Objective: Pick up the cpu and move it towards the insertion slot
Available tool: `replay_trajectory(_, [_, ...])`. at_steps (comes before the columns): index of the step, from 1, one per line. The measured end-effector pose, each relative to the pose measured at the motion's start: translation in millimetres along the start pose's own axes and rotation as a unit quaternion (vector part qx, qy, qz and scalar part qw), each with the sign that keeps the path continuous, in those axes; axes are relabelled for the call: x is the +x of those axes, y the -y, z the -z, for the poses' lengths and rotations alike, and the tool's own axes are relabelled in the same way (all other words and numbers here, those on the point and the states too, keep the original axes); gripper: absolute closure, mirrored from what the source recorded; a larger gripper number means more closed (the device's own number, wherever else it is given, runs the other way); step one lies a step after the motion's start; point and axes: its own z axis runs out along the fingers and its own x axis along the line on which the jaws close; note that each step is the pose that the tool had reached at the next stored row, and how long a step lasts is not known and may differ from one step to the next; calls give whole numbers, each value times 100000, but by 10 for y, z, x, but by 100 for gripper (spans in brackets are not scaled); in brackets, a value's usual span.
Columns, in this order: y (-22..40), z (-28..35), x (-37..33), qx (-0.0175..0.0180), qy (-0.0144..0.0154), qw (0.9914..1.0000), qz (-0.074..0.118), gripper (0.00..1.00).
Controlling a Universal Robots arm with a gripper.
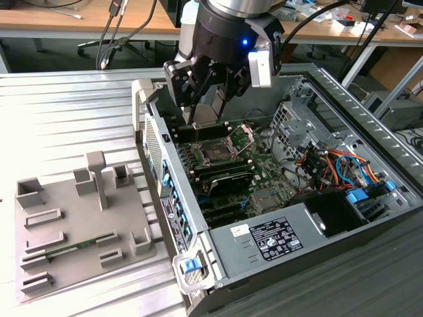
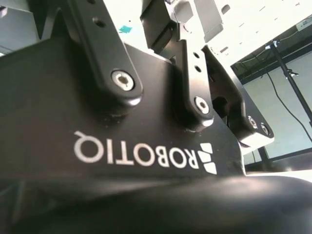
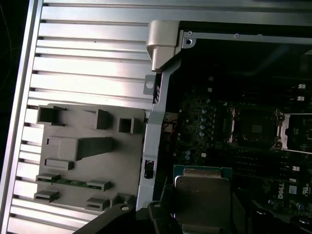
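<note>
Gripper — clamped on the cpu, carried above the open computer case, close over the motherboard. Insertion slot lay just beside it, retaining plate raised, dark centre exposed. Judgement: chip best kept level and squared to the socket frame — edges grasped, no tilt.

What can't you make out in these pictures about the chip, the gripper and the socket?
- Cpu: its lower edge is cut off by the frame in the first wrist view.
- Gripper: its fingertips merge with the dark case interior in the exterior view.
- Insertion slot: its contacts are too small in the exterior view.
</note>
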Motion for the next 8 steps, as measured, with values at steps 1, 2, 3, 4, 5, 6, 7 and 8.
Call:
replay_trajectory(1, [0, -1, -8, 3, -2, 100000, 0, 45])
replay_trajectory(2, [0, -1, -13, 5, -3, 100000, 1, 45])
replay_trajectory(3, [0, -2, -21, -1, -1, 100000, 2, 45])
replay_trajectory(4, [-1, -3, -26, 1, -3, 100000, 1, 45])
replay_trajectory(5, [-1, -3, -30, 0, -2, 100000, -1, 45])
replay_trajectory(6, [-1, -4, -36, 3, 0, 100000, 0, 45])
replay_trajectory(7, [-1, -4, -41, 2, -1, 100000, -2, 45])
replay_trajectory(8, [-1, -4, -48, 6, -6, 100000, -3, 45])
